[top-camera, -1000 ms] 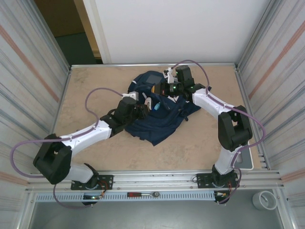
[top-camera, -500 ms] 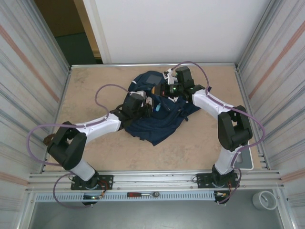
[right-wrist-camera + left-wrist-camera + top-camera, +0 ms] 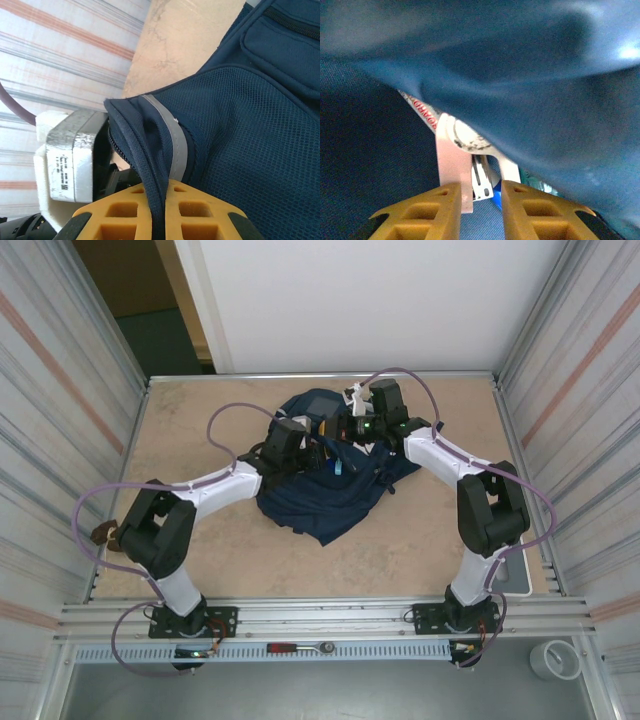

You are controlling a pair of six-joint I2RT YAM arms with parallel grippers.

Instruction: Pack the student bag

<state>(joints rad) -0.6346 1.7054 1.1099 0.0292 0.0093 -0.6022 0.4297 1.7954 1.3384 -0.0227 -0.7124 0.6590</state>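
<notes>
The right gripper (image 3: 156, 192) clamps the large navy-blue fabric student bag (image 3: 330, 498). The left gripper (image 3: 481, 189), narrowly parted, straddles a flat pale-pink piece (image 3: 452, 165); whether it holds the piece is unclear.

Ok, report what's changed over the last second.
The left arm folded up and reached forward, carrying the left tool away from its base and deeper under the fabric of the student bag. Nothing was visibly picked up or released. The right tool stayed shut on the bag's zipped edge, and the bag did not shift.
</notes>
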